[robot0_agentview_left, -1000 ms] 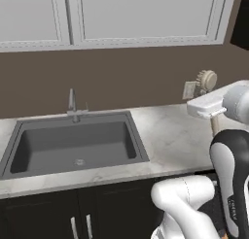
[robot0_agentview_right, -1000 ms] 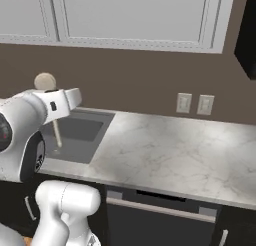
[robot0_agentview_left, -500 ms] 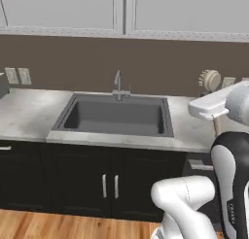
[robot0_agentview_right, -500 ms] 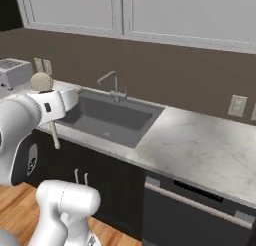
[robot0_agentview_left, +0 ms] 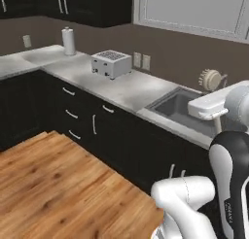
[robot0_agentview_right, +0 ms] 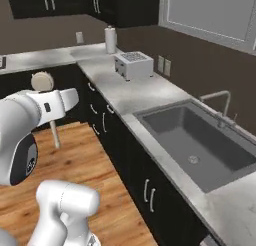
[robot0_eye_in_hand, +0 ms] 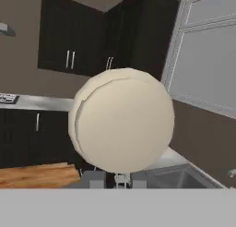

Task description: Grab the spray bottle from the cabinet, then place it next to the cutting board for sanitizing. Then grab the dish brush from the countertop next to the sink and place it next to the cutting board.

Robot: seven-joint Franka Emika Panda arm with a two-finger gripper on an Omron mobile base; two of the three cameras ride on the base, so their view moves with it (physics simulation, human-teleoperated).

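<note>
No lettering reads anywhere; the arm's small dark mark seems too blurred to read.

You are in a kitchen. You can see a sink, a toaster, a paper towel roll, dark cabinets, a marble counter and a wood floor.

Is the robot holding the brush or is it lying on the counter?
Holding it: the dish brush hangs upright off the countertop.

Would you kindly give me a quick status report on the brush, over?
Gripper shut on dish brush, carried in the air, head up. Sink to one side. Cutting board not sighted. Nothing in the way.
</note>
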